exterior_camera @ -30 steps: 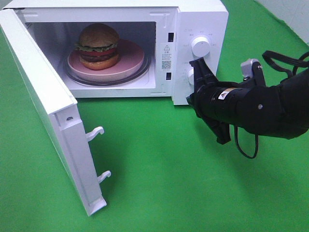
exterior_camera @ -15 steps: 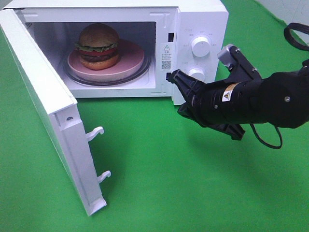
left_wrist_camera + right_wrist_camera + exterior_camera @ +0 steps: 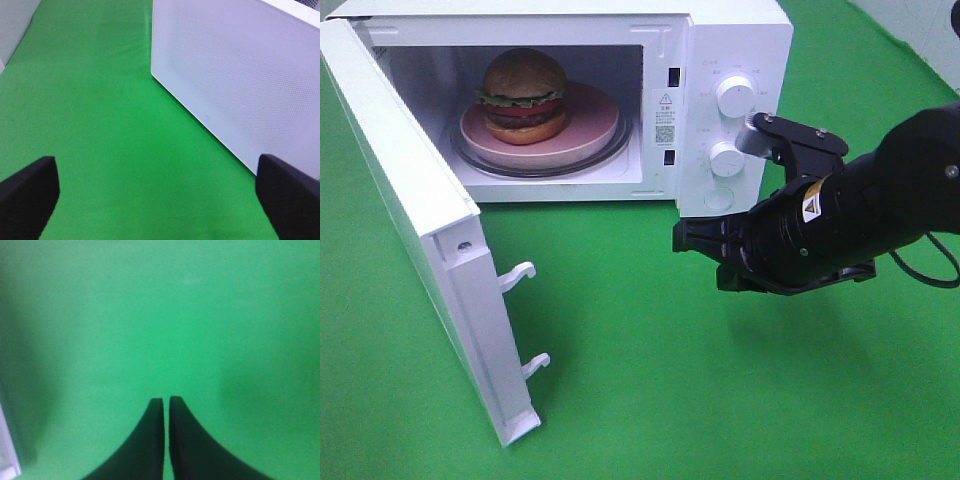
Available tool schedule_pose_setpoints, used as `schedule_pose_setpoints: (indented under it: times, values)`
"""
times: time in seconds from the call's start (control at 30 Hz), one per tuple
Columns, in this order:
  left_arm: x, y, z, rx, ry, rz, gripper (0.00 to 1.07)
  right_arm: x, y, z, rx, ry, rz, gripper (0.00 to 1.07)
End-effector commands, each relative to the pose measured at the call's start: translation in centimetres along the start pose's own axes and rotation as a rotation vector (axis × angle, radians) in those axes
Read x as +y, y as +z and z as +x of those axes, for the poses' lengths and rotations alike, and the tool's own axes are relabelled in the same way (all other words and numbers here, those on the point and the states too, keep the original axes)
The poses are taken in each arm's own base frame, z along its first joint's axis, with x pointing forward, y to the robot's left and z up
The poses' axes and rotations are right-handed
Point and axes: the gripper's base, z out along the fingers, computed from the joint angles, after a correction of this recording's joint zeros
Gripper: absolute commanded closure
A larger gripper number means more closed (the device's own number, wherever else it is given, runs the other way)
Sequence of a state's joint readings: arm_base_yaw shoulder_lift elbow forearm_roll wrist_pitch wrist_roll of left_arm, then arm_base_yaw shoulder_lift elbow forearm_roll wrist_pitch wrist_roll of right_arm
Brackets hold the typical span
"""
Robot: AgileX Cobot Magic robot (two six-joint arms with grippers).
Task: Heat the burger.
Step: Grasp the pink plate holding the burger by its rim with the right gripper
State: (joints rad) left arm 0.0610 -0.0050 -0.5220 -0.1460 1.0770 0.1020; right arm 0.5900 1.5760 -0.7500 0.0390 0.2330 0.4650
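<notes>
The burger (image 3: 524, 95) sits on a pink plate (image 3: 592, 122) inside the white microwave (image 3: 735, 40), whose door (image 3: 415, 215) stands wide open to the left. My right gripper (image 3: 682, 238) hovers low over the green cloth in front of the control panel, pointing left toward the open door, its fingers (image 3: 150, 435) shut with nothing between them. My left gripper (image 3: 160, 192) is open over the cloth, facing the outer side of the door (image 3: 240, 75); it does not show in the high view.
Two white knobs (image 3: 734, 96) sit on the microwave's panel just behind the right arm. Two latch hooks (image 3: 518, 274) stick out from the door's free edge. Green cloth (image 3: 650, 400) covers the table in front.
The right arm has swung back toward me, away from the knobs, and now points low across the cloth toward the door. Burger, plate and door have not moved.
</notes>
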Motion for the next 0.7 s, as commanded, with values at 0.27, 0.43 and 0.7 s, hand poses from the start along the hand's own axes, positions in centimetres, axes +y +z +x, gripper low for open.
schedule_pose_setpoints:
  times: [0.27, 0.43, 0.7]
  values:
    - [0.0, 0.1, 0.1, -0.006, -0.007, -0.003, 0.04, 0.5, -1.9, -0.8, 0.183, -0.567, 0.037, 1.00]
    - [0.0, 0.1, 0.1, -0.006, -0.007, -0.003, 0.04, 0.6, -2.4, -1.1, 0.224, -0.794, 0.018, 0.99]
    - [0.0, 0.1, 0.1, -0.006, -0.007, -0.003, 0.04, 0.8, -2.7, -1.5, 0.232, -1.271, -0.036, 0.96]
